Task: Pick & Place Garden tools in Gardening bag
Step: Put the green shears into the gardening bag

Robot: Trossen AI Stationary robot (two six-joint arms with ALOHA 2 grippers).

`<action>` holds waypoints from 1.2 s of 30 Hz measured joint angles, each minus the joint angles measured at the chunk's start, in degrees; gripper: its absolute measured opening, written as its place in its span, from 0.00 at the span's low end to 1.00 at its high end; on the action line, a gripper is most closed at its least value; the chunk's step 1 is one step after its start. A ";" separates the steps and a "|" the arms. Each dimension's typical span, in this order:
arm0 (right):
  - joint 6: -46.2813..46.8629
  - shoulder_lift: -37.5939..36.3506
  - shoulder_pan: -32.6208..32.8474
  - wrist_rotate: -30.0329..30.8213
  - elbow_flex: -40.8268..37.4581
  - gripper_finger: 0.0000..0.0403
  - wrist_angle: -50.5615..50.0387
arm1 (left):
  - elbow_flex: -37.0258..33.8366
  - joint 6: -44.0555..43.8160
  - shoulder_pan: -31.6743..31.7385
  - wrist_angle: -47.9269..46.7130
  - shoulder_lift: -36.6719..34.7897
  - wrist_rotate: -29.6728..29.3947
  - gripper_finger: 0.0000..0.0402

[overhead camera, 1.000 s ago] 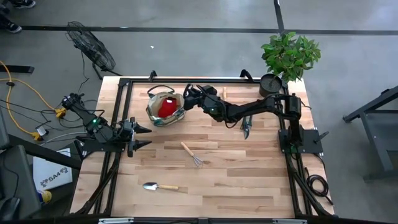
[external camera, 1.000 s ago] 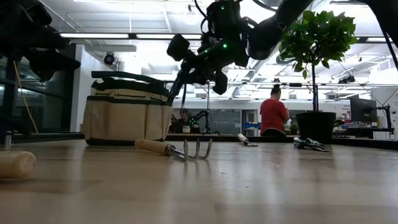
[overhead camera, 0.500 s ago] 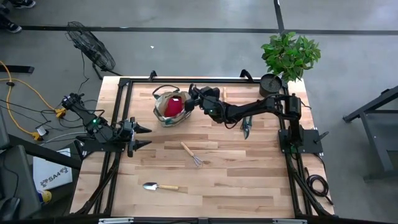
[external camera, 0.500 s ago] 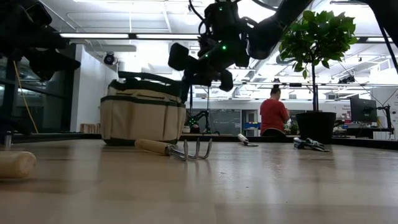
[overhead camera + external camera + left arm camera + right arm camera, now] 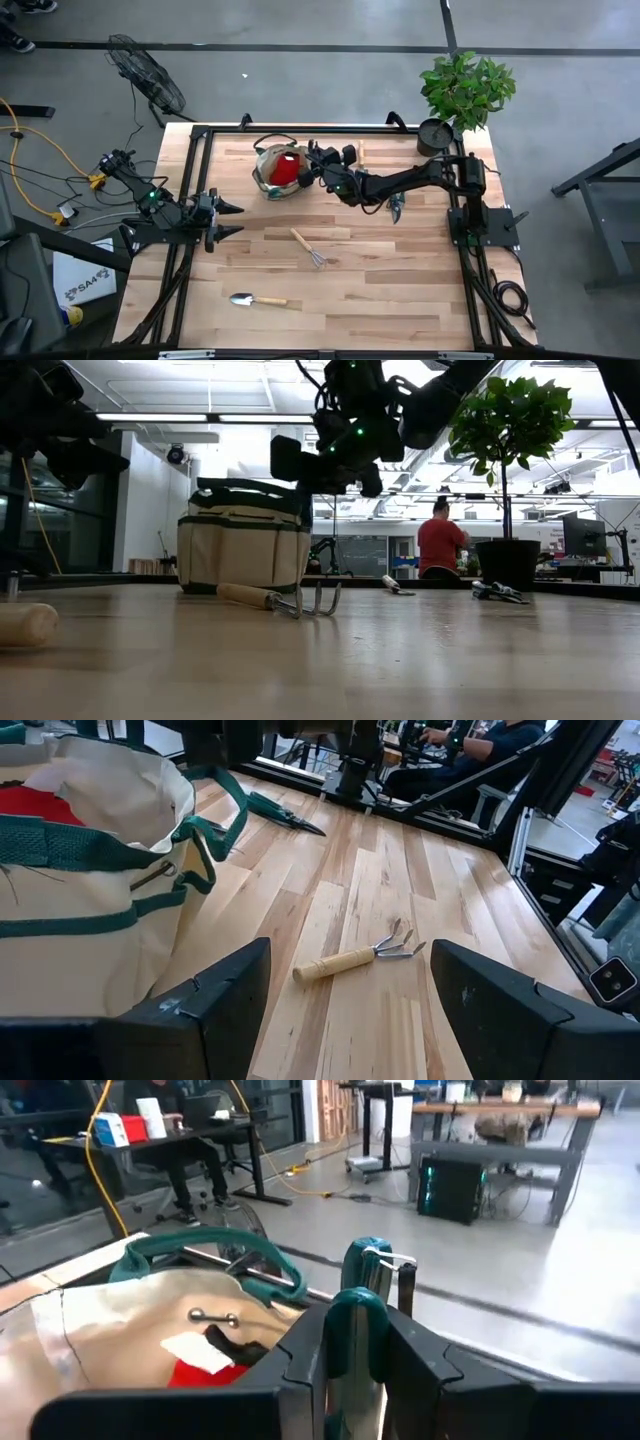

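A trowel (image 5: pixel 255 299) lies near the table's (image 5: pixel 400 290) front edge, left of centre; farther in, mid-table, rests the rake (image 5: pixel 308 247). At the left edge the left gripper (image 5: pixel 232 219) waits with fingers wide, holding nothing. Shears (image 5: pixel 396 206) lie to the right. Far back, the right gripper (image 5: pixel 312 172) pinches the bag's (image 5: pixel 274 172) green handle (image 5: pixel 352 1330) (a red bottle (image 5: pixel 285 170) sits inside).

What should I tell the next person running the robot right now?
Left gripper: open, waiting at the left edge of the table.
Right gripper: shut on the green handle of the gardening bag.
Done: red spray bottle is in the bag.
Left: hand rake, trowel and pruning shears lie on the table, to be bagged.
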 joint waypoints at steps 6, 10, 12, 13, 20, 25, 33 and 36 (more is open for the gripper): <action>6.50 -0.01 -1.64 -2.96 0.00 0.15 -1.19 | 0.00 0.00 -0.01 0.00 0.01 0.00 0.67; 6.59 -0.01 -2.00 -3.01 0.00 0.15 -0.06 | 0.00 0.00 -0.01 -0.02 0.00 0.00 0.67; 7.37 0.00 -2.00 -3.31 0.00 0.15 0.07 | 0.00 0.00 0.00 0.01 -0.01 -0.02 0.67; 8.03 0.00 -2.00 -3.66 0.00 0.15 0.00 | 0.00 0.00 -0.01 -0.01 0.01 0.01 0.67; 9.60 0.00 -2.00 -4.55 0.00 0.15 0.02 | 0.00 0.00 0.00 -0.02 -0.01 0.00 0.67; 11.10 0.00 -2.00 -4.60 0.00 0.15 -0.52 | 0.00 0.00 0.00 -0.01 -0.01 -0.01 0.67; 11.44 0.00 -2.00 -6.54 0.00 0.19 -0.34 | 0.00 0.00 -0.01 -0.01 0.01 -0.02 0.67; 11.42 0.00 -2.06 -9.25 0.00 0.19 0.33 | 0.00 0.00 0.00 -0.01 0.01 -0.02 0.67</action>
